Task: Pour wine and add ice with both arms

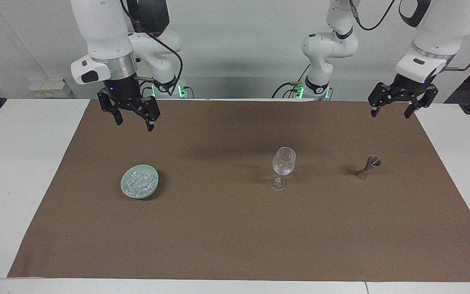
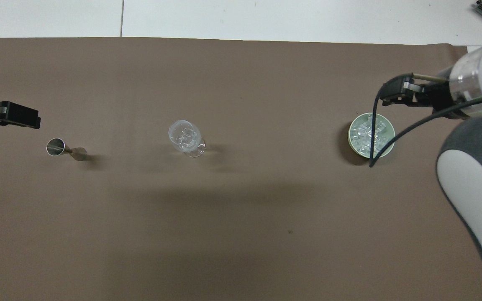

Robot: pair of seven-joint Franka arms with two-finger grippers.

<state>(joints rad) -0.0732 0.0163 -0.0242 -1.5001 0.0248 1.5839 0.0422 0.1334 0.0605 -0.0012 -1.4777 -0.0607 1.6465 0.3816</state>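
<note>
The ice (image 1: 138, 182) (image 2: 368, 136) is heaped in a pale green dish (image 1: 125, 188) (image 2: 353, 128) on the brown mat, toward the right arm's end. A clear wine glass (image 1: 284, 162) (image 2: 184, 136) stands upright mid-mat with a few clear cubes in its bowl. My right gripper (image 1: 134, 123) hangs open and holds nothing, high over the dish of ice. In the overhead view the gripper is in sight. My left gripper (image 1: 391, 114) (image 2: 7, 116) waits open and holds nothing, above the mat's corner at the left arm's end. Wine is out of view.
A small metal jigger (image 1: 369, 166) (image 2: 62, 149) stands on the mat beside the glass, toward the left arm's end. The brown mat (image 1: 235, 237) covers most of the white table (image 1: 18, 163).
</note>
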